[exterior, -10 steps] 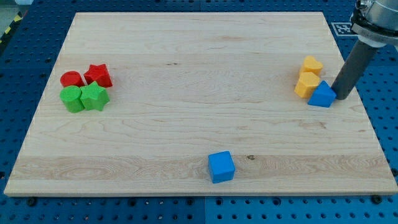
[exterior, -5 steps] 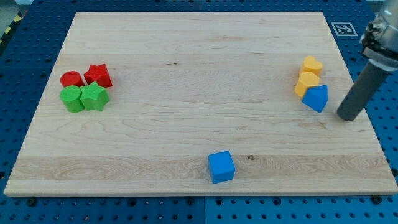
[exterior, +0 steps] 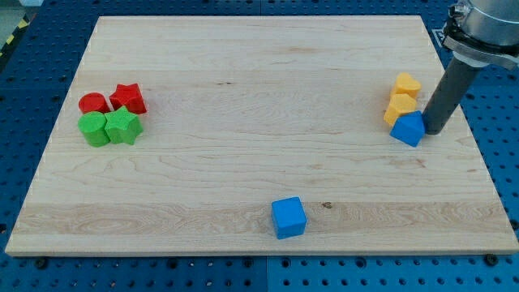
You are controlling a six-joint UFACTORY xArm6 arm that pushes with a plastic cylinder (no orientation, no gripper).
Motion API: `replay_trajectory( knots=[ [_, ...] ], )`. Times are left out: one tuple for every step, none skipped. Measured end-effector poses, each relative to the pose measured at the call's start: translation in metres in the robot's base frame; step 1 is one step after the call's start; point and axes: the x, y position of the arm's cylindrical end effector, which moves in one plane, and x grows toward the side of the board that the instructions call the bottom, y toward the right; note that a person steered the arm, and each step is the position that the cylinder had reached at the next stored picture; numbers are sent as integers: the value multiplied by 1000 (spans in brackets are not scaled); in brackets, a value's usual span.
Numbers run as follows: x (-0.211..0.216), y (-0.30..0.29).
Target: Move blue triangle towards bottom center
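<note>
The blue triangle [exterior: 409, 129] lies near the board's right edge, touching the lower of two yellow blocks [exterior: 400, 109]. My tip [exterior: 433, 130] is at the triangle's right side, touching or almost touching it. The rod rises from there to the view's top right. A blue cube [exterior: 289, 217] sits near the bottom centre of the board.
The upper yellow block [exterior: 406, 84] sits just above the lower one. At the left, a red cylinder [exterior: 94, 103], a red star [exterior: 128, 98], a green cylinder [exterior: 95, 129] and a green star [exterior: 122, 126] form a tight cluster. The wooden board [exterior: 243, 146] lies on a blue pegboard table.
My tip swung out to the right and down, away from the triangle, then came back up-left against its right side. The blue triangle turned and shifted slightly left toward the yellow blocks.
</note>
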Motion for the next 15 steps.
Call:
replay_trajectory(
  knots=[
    [0,-13],
    [2,-24],
    [7,-35],
    [12,-46],
    [18,-57],
    [23,-66],
    [29,-77],
    [36,-87],
    [45,-97],
    [52,-108],
    [55,-114],
    [44,-114],
    [31,-115],
    [29,-123],
    [29,-134]
  ],
)
